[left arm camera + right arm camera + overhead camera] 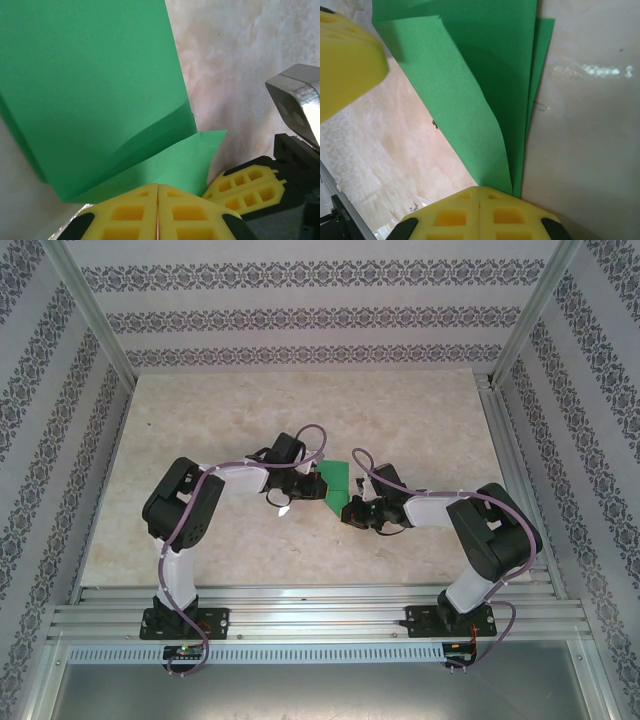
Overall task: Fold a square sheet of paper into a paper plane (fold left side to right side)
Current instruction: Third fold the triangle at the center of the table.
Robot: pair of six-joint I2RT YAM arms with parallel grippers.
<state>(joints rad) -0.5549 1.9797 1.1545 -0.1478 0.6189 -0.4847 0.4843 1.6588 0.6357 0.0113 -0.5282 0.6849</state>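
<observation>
At left, the left gripper (pixel 158 207) is seen with its yellow fingers pressed together, the tips empty, just off the folded edge of the square sheet of paper (pixel 335 481). From there the green sheet is spread toward 11 and 12 o'clock in the left wrist view, one layer lapped over another. At the centre of the overhead view the sheet is seen between the two arms, on or just above the pale table (pixel 200 420) (which of the two cannot be told). It is placed at about 3 o'clock from the left gripper and 11 o'clock from the right gripper (pixel 479 212). At right, that gripper's fingers are likewise closed flat against each other, and a corner of the sheet, its layers converging, is drawn into the tips from 12 o'clock. For the left-to-right fold to be done well, it is judged that the right-hand pinch should be used as the fixed anchor. The left edge should be carried across low and slowly, so that the edges are matched before any crease is pressed. The thin paper could be torn or skewed if the right grip is pulled away.
</observation>
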